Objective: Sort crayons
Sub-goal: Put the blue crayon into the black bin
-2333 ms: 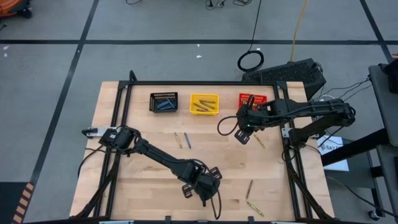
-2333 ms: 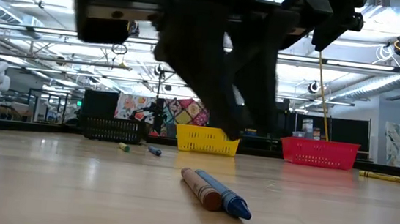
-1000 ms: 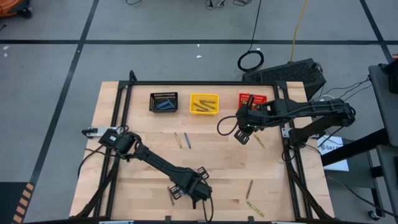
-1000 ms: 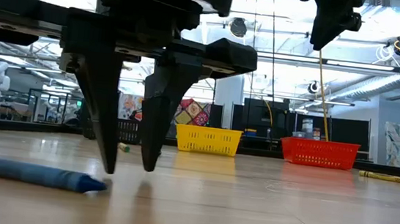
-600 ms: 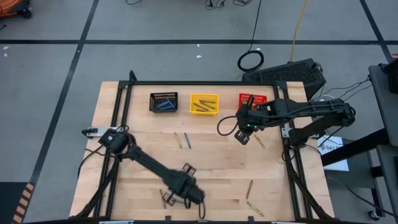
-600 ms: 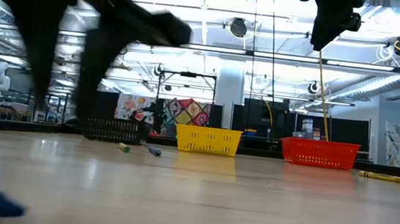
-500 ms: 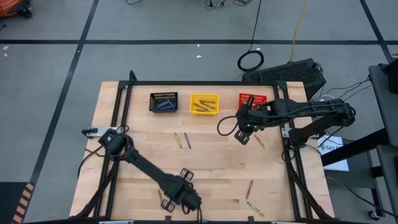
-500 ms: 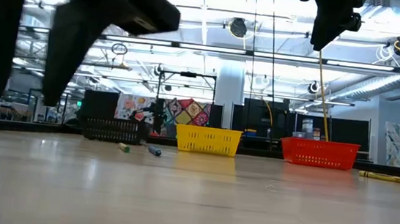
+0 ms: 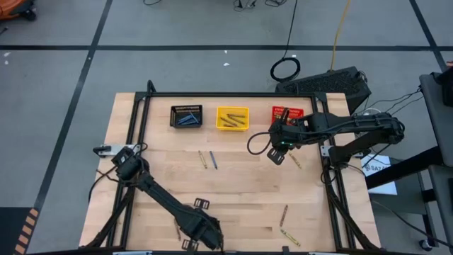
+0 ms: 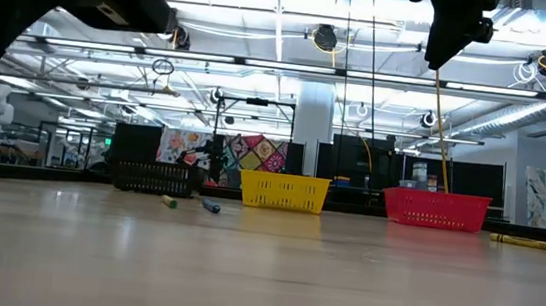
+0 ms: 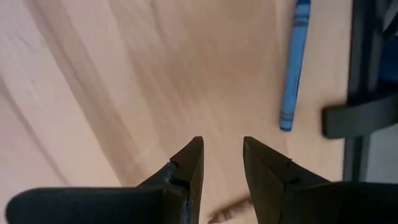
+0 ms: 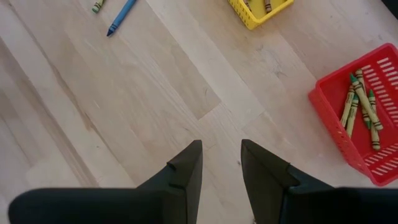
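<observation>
Behind the wooden table (image 9: 241, 188) we see, in the low view, a wide hall with ceiling lights and dark partitions. 3 small bins stand in a row along the table's far edge: a black bin (image 9: 187, 116) holding blue crayons, a yellow bin (image 9: 232, 118) holding olive ones, and a red bin (image 9: 286, 113) partly under the right arm. In the right wrist view we count about 4 olive and brown crayons in the red bin.

We find the left gripper (image 9: 197, 225) low over the table's near edge, left of centre. Its fingers (image 11: 194, 168) stand apart with a narrow gap and hold nothing. Just beyond them, in the left wrist view, a blue crayon (image 11: 294, 65) lies on the wood close to a dark frame bar (image 11: 362, 81).

We see the right gripper (image 9: 277, 152) hanging above the table near the red bin, fingers likewise a little apart and empty, well above the wood.

Loose crayons remain on the table: a pair (image 9: 207, 160), 1 olive and 1 blue, side by side in front of the black and yellow bins; 1 olive stick (image 9: 296, 162) just beside the right gripper; and 2 more (image 9: 286, 225) near the front right corner.
</observation>
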Robot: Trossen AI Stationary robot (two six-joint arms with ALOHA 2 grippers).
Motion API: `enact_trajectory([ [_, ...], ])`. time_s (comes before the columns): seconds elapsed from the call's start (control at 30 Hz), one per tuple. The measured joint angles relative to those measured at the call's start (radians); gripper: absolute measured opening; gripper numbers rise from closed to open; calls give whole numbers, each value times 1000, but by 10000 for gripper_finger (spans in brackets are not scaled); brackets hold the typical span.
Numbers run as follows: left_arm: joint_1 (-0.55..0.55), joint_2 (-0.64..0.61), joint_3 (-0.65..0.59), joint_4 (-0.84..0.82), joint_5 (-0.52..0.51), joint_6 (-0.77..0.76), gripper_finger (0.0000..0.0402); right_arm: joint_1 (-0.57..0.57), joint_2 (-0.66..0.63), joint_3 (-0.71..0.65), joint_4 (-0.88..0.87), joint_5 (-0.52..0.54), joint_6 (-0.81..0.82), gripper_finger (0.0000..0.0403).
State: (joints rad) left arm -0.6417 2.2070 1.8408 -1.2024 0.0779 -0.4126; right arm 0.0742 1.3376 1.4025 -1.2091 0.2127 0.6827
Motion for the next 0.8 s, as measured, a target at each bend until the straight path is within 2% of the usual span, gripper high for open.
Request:
enact_trajectory([
  [0.37, -85, 5, 0, 142, -11, -67, 105, 52, 0, 0, 0, -3, 166, 98],
  [0.6, -131, 58, 0, 204, -78, -79, 105, 118, 9, 0, 8, -2, 249, 98],
  [0.8, -129, 82, 0, 200, -196, -73, 105, 146, 46, 0, 9, -1, 251, 98],
])
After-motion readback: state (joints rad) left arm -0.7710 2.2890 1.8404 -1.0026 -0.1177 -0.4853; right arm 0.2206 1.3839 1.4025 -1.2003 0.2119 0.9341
